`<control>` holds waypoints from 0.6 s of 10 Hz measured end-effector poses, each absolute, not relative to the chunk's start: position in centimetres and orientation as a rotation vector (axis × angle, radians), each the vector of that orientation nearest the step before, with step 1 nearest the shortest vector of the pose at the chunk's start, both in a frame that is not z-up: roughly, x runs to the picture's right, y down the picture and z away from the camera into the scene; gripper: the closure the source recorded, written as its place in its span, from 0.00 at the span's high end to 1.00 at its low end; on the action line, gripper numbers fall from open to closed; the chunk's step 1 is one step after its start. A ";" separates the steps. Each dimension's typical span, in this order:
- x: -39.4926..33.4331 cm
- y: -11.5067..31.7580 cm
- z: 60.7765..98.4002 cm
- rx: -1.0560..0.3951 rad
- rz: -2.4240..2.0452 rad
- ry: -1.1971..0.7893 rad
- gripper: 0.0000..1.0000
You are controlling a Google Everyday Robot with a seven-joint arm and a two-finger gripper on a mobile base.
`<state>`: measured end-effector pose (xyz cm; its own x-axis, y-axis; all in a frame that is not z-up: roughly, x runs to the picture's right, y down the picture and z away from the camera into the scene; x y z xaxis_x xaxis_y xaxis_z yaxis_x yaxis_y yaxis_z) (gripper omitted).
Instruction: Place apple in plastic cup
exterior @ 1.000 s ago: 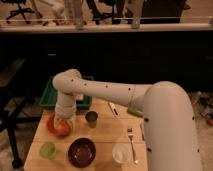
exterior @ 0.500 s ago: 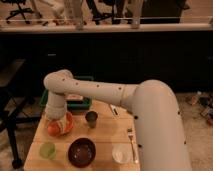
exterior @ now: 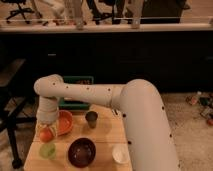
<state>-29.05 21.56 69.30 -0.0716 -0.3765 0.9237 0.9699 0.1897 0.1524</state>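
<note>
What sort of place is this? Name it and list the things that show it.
Probably an office or lab test area: rolling office chairs stand beyond a railing, and a small wooden table holds test items. The robot's hand is holding the small orange-red apple.

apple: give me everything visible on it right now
The apple is small, round and orange-red, over the table's left edge, held by the tool at the arm's end. It is beside the orange bowl, with the light-green plastic cup just in front. Its top is hidden by the tool.
</note>
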 end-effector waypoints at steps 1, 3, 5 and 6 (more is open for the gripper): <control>-29.1 22.3 69.2 -0.726 -1.288 -1.112 0.00; -29.3 24.0 68.9 -0.735 -1.285 -1.126 0.00; -28.9 25.6 68.8 -0.745 -1.269 -1.137 0.00; -28.8 26.1 68.6 -0.749 -1.263 -1.140 0.00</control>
